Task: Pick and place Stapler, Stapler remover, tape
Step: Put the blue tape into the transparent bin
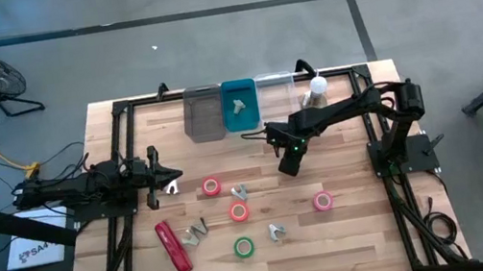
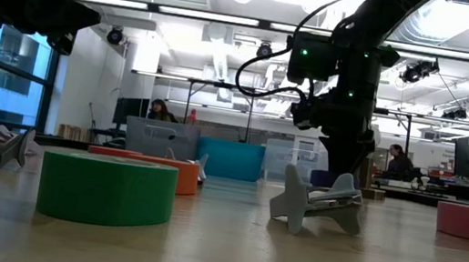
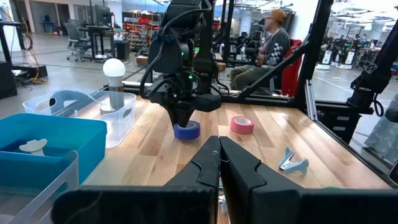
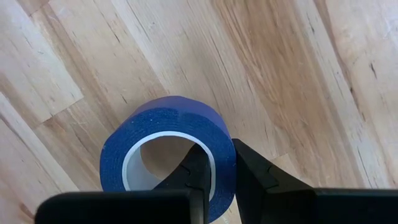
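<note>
Tape (image 4: 166,127), a blue roll at lower centre of the right wrist view, has its wall pinched by my right gripper (image 4: 219,177); I hold it low at the table, left gripper (image 3: 219,163) shut.

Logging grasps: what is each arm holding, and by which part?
Right gripper pinches the blue tape roll by its wall, one finger inside the core. Left gripper holds nothing.
</note>
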